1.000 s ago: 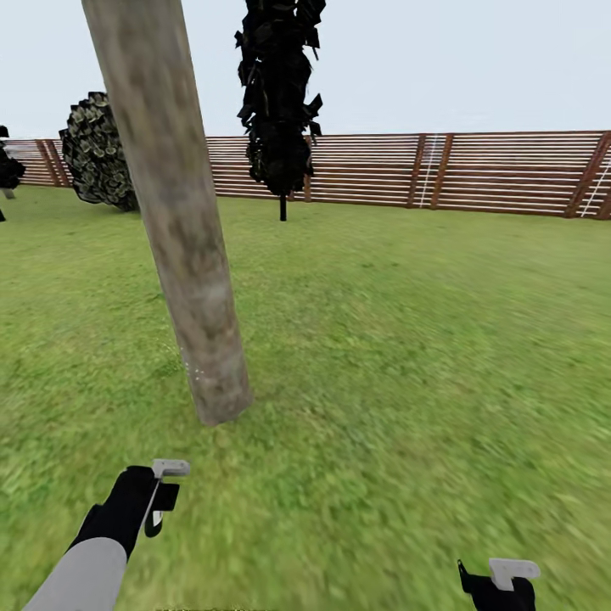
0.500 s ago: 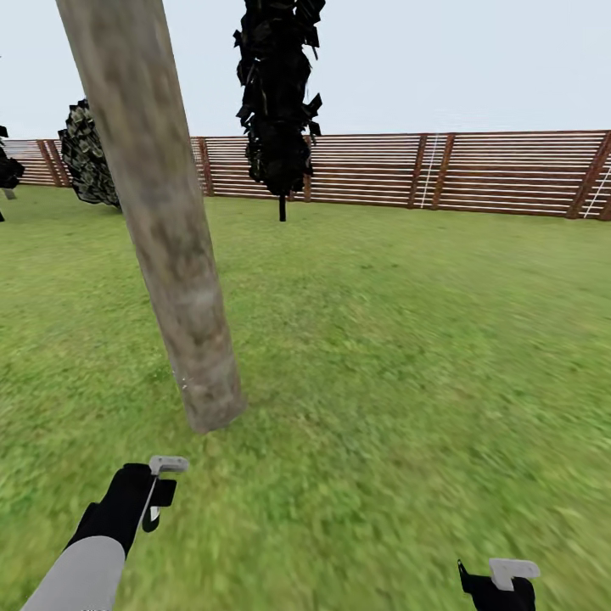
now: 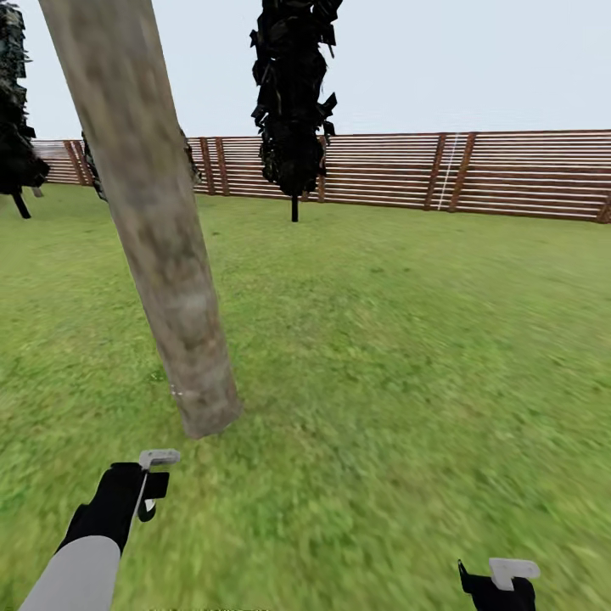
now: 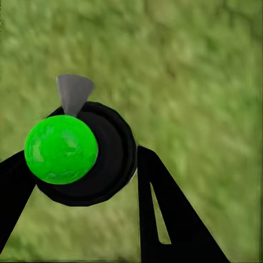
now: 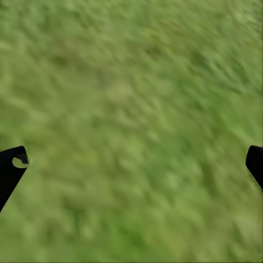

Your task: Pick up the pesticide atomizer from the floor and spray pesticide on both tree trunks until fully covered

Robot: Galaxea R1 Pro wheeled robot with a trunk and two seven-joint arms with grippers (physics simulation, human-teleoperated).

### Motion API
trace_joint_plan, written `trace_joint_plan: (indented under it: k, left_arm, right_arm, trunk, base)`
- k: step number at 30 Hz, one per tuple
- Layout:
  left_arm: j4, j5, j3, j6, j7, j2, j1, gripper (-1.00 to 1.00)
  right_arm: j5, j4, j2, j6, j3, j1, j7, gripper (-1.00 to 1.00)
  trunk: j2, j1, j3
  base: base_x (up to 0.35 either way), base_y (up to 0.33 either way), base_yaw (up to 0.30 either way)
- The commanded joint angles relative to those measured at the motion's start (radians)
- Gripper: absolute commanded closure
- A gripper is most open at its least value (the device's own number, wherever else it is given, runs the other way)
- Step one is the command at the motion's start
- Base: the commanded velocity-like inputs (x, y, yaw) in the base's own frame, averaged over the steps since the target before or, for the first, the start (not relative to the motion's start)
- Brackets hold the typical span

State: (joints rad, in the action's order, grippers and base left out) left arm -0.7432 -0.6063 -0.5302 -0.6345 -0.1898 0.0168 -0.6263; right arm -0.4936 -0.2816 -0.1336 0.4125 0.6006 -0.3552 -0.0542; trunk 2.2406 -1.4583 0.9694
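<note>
**Left claw grips the spray bottle beside the trunk**

Left claw (image 4: 118, 181) is closed around the sprayer (image 4: 87, 156): in the left wrist view its two black fingers (image 4: 164, 213) press against either side of a round dark body, seen end-on, with a bright green ball over it and a small grey nozzle-like wedge sticking out. In the head view the same claw (image 3: 146, 488) hangs low over the lawn (image 3: 407, 356), just short of the foot of the tree trunk (image 3: 161, 246). The right claw (image 5: 131, 159) is spread wide with nothing between its tips, only grass beyond; in the head view it (image 3: 501, 581) sits well to the right of the trunk.

The bottle looks small, rigid and light, probably smooth plastic, so it may twist or slip if squeezed loosely. The sound hold is across the round body, as now, leaving the nozzle end free and pointed at the bark. A few pale specks show on the trunk near its base, which may be spray, though they are too small to be sure. Most of the bark above looks bare, so my judgement is that coating this trunk has hardly begun. A dark cone-shaped tree (image 3: 293, 93) and the slatted fence (image 3: 509, 174) stand far behind the trunk.
</note>
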Motion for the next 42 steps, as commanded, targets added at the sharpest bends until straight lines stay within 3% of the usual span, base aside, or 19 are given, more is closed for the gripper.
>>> trace_joint_plan:
  k: [1, 15, 22, 35, 42]
  left_arm:
    - [-0.002, -0.011, -0.004, -0.002, -0.01, -0.001, -0.001, 1.0]
    - [-0.003, -0.012, -0.002, 0.01, -0.01, -0.001, 0.0, 1.0]
    - [-0.001, -0.012, -0.001, 0.031, -0.01, 0.0, 0.0, 1.0]
    - [0.003, -0.015, -0.002, 0.032, -0.011, -0.001, 0.0, 1.0]
    - [-0.002, -0.014, -0.001, 0.033, -0.011, -0.001, 0.0, 1.0]
  right_arm:
    - [-0.005, 0.001, 0.0, 0.005, 0.008, -0.001, -0.006, -1.0]
    - [-0.005, 0.001, 0.0, 0.005, 0.008, -0.001, -0.006, -1.0]
    - [-0.005, 0.001, 0.0, 0.005, 0.008, -0.001, -0.006, -1.0]
    - [-0.005, 0.001, 0.0, 0.004, 0.008, -0.001, -0.006, -1.0]
    - [-0.005, 0.001, 0.0, 0.005, 0.008, -0.001, -0.006, -1.0]
  trunk:
    - [0.0, 0.0, 0.001]
    - [0.0, 0.0, 0.001]
    - [0.0, 0.0, 0.001]
    - [0.0, 0.0, 0.001]
    - [0.0, 0.0, 0.001]
  base:
    - [0.006, -0.272, 0.277]
    - [-0.06, -0.262, 0.12]
    - [0.207, -0.214, 0.27]
    - [0.281, -0.147, 0.02]
    - [-0.029, -0.248, 0.171]
